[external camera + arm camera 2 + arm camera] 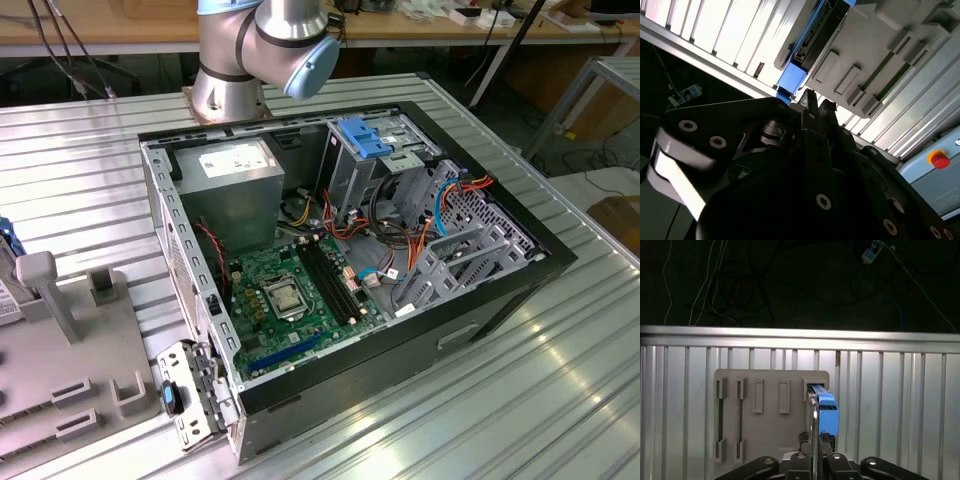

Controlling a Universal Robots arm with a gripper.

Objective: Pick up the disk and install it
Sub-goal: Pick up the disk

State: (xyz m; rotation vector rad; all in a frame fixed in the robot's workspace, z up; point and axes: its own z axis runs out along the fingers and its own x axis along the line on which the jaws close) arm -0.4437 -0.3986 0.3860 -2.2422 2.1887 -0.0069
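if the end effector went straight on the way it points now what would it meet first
Most likely the disk, standing on edge in the grey holder directly ahead of the end effector; the gap between them is hard to judge.

bright, even light; glare streaks the ribbed silver metal worktop [520, 400]; darkness past its edge in both wrist views; the black gripper [817, 103] is sharp.

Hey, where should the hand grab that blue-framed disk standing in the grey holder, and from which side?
Probably pinch the disk across its two broad faces at the exposed edge, coming from above: it stands on edge in a slot of the grey holder, which encloses its lower part.
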